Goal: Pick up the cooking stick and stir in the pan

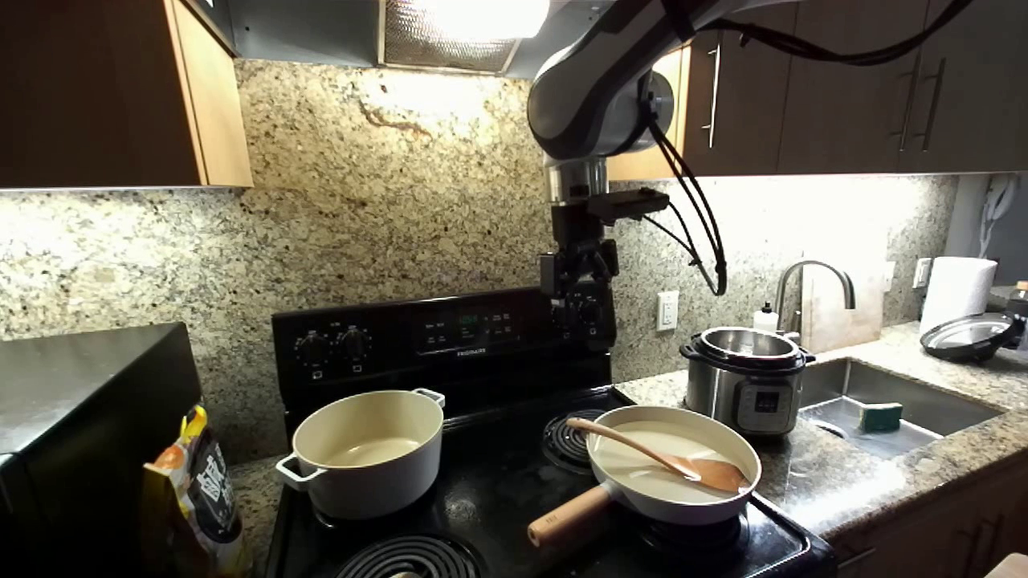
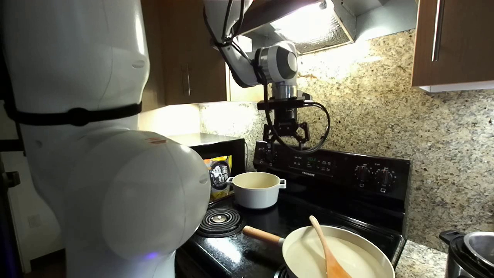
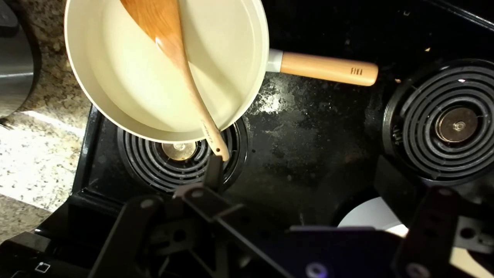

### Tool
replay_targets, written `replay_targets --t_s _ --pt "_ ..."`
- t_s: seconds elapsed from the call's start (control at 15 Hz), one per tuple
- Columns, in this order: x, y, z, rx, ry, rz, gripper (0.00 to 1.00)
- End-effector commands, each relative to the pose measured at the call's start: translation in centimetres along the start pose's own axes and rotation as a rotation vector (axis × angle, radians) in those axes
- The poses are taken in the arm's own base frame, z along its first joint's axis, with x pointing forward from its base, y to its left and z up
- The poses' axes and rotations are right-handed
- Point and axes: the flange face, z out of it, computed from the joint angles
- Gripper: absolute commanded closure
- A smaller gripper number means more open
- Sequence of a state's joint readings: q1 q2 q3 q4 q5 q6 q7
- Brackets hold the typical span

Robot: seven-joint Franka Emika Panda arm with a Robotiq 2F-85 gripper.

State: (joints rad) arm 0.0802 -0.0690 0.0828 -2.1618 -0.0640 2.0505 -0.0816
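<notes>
- stove (image 1: 490,490): black, with coil burners (image 3: 459,90).
- robot arm (image 2: 154,193): bent over the stove, wrist pointing down.
- sink (image 1: 948,401): steel, set in the granite counter (image 1: 843,474).
- steel cooker (image 1: 715,393): upright on the counter between stove and sink.
- pot (image 1: 385,474): cream, two handles, upright on the stove, back corner away from the sink.
- pan (image 3: 135,88): pale inside, upright on the stove's sink side near the cooker, light-wood handle out over the stovetop.
- gripper (image 3: 301,170): hangs above the back of the stove, well above the pan in both exterior views. Jaws spread wide.
- spoon (image 3: 183,65): reddish wood, tilted in the pan, blade down inside, handle across the rim, end sticking out. Wrist view lines that end up with a fingertip (image 3: 214,172); both exterior views put them well apart.
- sponge (image 1: 881,417): green, in the sink.
</notes>
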Motion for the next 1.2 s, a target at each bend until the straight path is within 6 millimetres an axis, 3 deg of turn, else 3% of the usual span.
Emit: replay_targets --t_s 0.0,0.27,0.33,0.93,1.13 --pt "1.7 1.6 1.6 0.030 -0.015 -0.052 0.00" --pt "2.8 2.7 3.2 0.036 -0.035 -0.103 0.00" --pt "2.1 2.0 2.8 0.023 -0.040 -0.063 0.00" --pt "2.4 2.0 3.2 0.025 -0.046 -0.067 0.00" --pt "3.5 2.8 4.6 -0.016 -0.001 -0.091 0.00"
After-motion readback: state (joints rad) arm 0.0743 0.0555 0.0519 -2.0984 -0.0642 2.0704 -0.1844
